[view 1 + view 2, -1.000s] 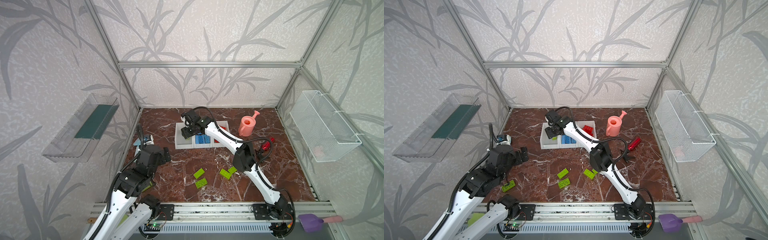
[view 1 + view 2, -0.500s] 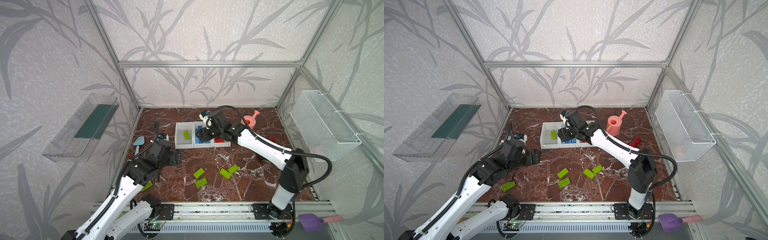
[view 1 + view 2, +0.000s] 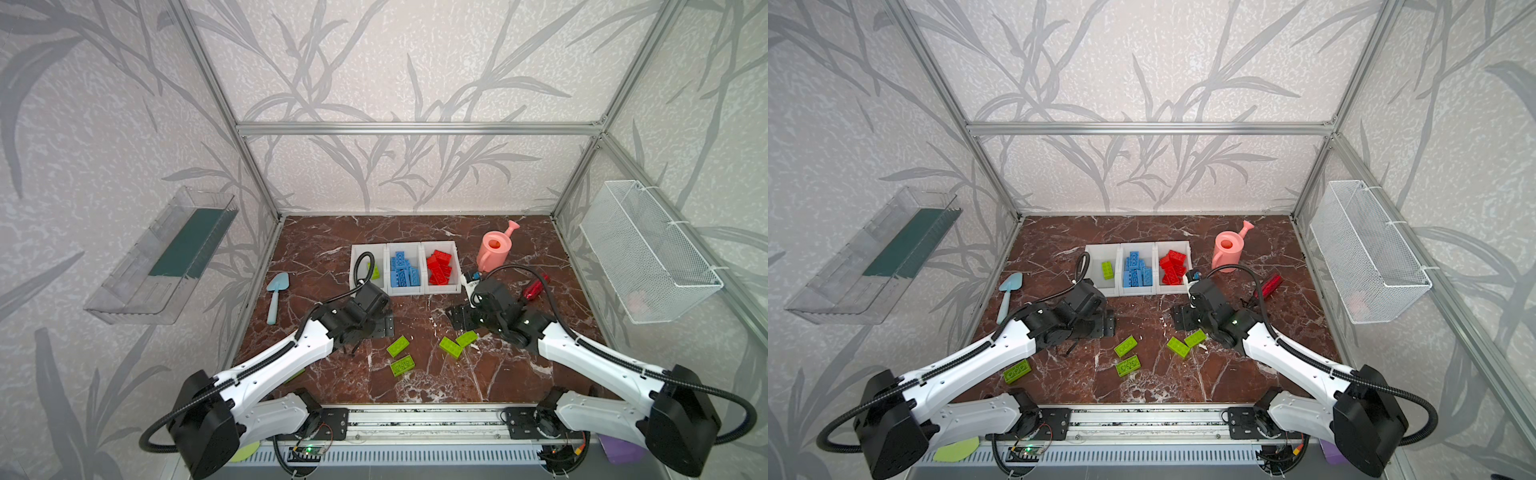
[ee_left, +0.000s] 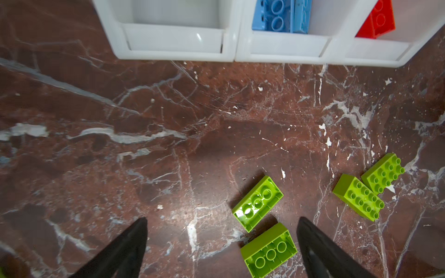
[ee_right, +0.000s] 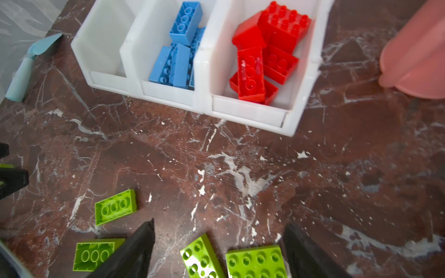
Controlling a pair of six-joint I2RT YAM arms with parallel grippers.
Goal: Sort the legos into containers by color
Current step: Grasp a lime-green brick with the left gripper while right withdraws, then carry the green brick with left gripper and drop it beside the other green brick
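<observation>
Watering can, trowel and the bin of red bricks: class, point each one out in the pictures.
watering can [image 3: 492,258]: a top view, on its pink body.
trowel [image 3: 277,284]: a top view, on its blue blade.
bin of red bricks [image 5: 248,111]: right wrist view, on its white front lip.

Loose legos [image 3: 400,346] lie on the table [image 3: 415,386] before the containers [image 3: 405,291] holding others.

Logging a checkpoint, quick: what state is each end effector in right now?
Left end effector: open, holding nothing.
Right end effector: open, holding nothing.
</observation>
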